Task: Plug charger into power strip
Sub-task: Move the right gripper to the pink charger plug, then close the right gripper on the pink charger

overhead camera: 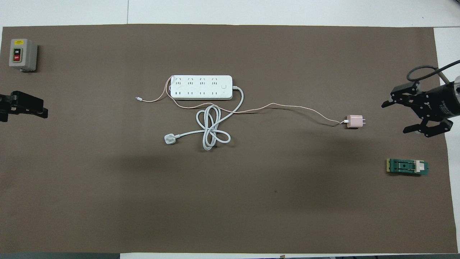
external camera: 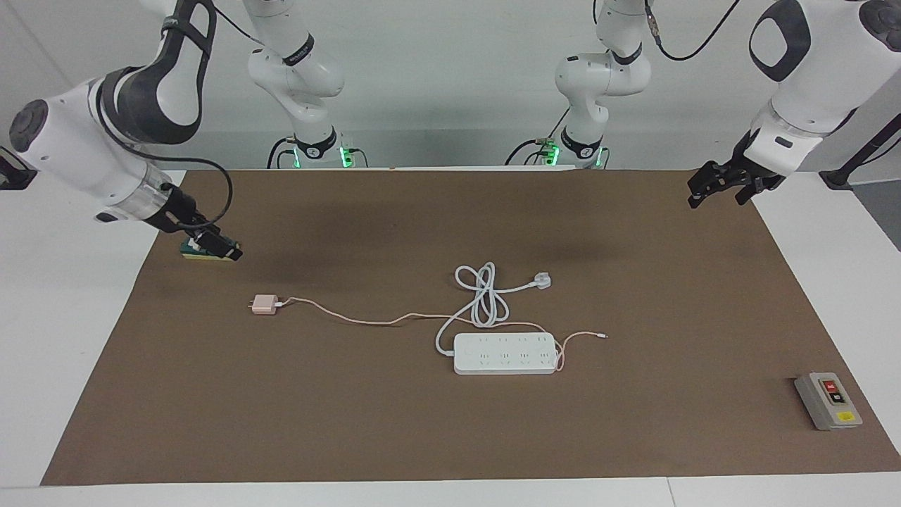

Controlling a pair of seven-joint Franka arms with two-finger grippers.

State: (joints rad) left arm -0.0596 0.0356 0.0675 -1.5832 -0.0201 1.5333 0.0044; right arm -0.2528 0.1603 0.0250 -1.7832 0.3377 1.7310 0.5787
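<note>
Right gripper is hanging over the brown mat at the right arm's end of the table, fingers spread wide and holding nothing; in the facing view it is overlapping the green block, so only a sliver of that block is showing there and contact cannot be judged. Left gripper is waiting over the mat's edge at the left arm's end, cut off by the frame in the overhead view, its fingers standing apart and empty. The charger, a small pale-pink cube, is lying on the mat toward the right arm's end from the power strip, prongs pointing away from the strip; they are too small to make out well. Its thin pink cable is trailing to the strip and looping round the strip's end. The strip, a flat white bar with two socket rows, is lying mid-mat, its thick white cord coiling nearer to the robots and ending in a white plug. A grey button box is sitting toward the left arm's end from the strip.
</note>
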